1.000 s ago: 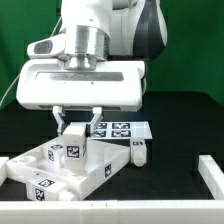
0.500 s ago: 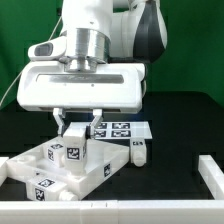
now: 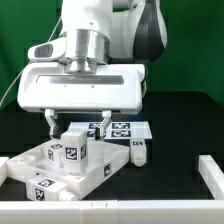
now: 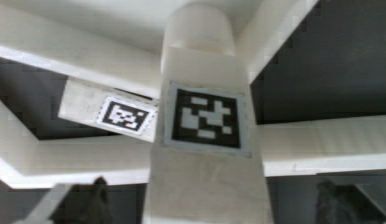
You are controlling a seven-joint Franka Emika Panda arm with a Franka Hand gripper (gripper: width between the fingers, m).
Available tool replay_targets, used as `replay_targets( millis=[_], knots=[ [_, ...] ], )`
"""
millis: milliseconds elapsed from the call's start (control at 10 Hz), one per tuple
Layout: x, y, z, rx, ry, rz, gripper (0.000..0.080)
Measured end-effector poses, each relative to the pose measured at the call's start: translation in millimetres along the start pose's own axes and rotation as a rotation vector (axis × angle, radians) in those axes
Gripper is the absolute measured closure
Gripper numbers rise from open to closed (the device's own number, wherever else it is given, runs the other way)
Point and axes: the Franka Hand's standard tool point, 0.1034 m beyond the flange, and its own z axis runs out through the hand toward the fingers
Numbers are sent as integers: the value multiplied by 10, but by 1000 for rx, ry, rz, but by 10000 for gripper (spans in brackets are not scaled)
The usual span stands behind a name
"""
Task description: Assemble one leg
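Here you see the leg as a short chunky post of smooth white plastic with squared edges. It carries one black-and-white square tag on the face that looks to the camera. It stands on the large white slab, which lies flat and angular at the exterior view's lower left, and its top reaches up between the two fingers.

The gripper hangs right above it. Its jaws are spread wide, with a clear gap on each side of the post, so they are grasping nothing. In the wrist view the leg runs through the middle of the picture as a long white bar with its tag. A second tag sits beside it on another small white piece. The dark fingertips show only at the edge and are blurred.

Counted, you have one slab, one gripper with two fingers, and four small white tagged pieces. One small piece lies on the black table at the exterior view's right of the slab.

Behind the leg lies the marker board, thin and flat, and the post partly covers it. A white rail borders the table at the exterior view's right. The wide white gripper body hides the area behind it.
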Motion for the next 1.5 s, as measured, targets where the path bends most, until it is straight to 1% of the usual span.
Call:
replay_targets(
  millis=[100, 200, 400, 500, 600, 700, 800, 900, 1000, 1100, 1200, 1300, 1500],
  knots=[
    [2, -2, -1, 1, -4, 0, 162],
    [57, -5, -31, 7, -24, 2, 152],
    [216, 6, -126, 21, -68, 7, 152],
    [209, 6, -116, 18, -56, 5, 151],
    [165, -7, -95, 24, -86, 5, 151],
    [134, -51, -92, 44, -173, 7, 151],
    [157, -73, -97, 62, -246, 10, 151],
    [147, -67, -99, 74, -348, 39, 151],
    [176, -48, -131, 82, -438, 69, 151],
    [218, -33, -129, 84, -461, 75, 151],
    [164, -34, -132, 92, -518, 78, 151],
    [194, -37, -119, 91, -504, 76, 151],
    [187, -40, -115, 91, -505, 75, 151]
  ],
)
